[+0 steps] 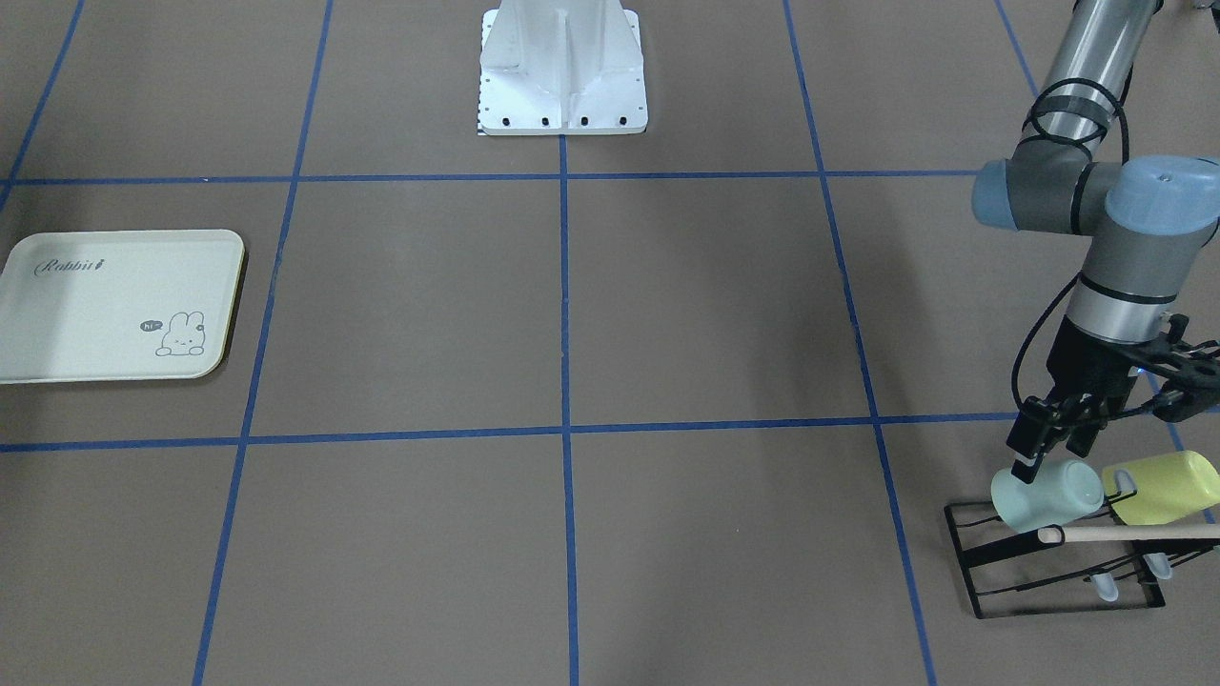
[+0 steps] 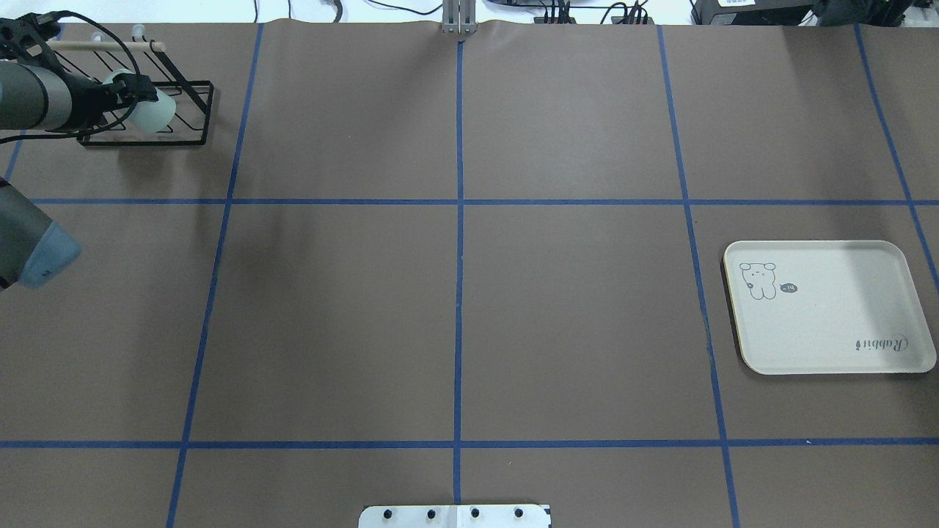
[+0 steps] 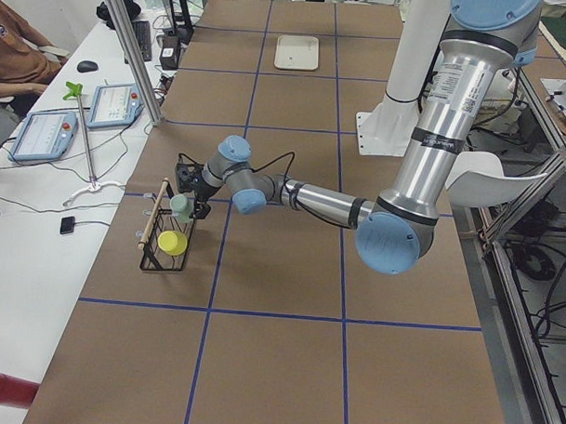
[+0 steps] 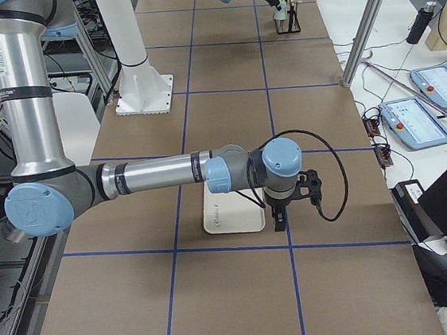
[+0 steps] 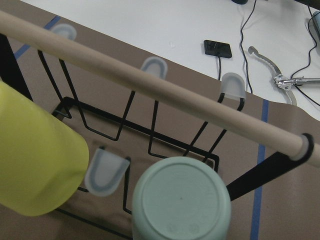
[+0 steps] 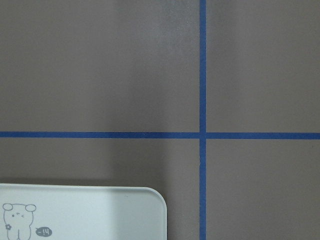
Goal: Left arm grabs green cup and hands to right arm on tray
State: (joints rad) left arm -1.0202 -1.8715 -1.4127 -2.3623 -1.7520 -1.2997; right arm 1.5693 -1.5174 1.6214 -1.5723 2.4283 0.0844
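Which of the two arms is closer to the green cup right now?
Left. The left end effector is right at the green cup on the rack. The right end effector hangs by the tray, at the table's other end.

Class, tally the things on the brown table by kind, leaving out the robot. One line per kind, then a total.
Cups: 2 (green cup, yellow cup)
Black wire rack: 1
Tray: 1
Total: 4
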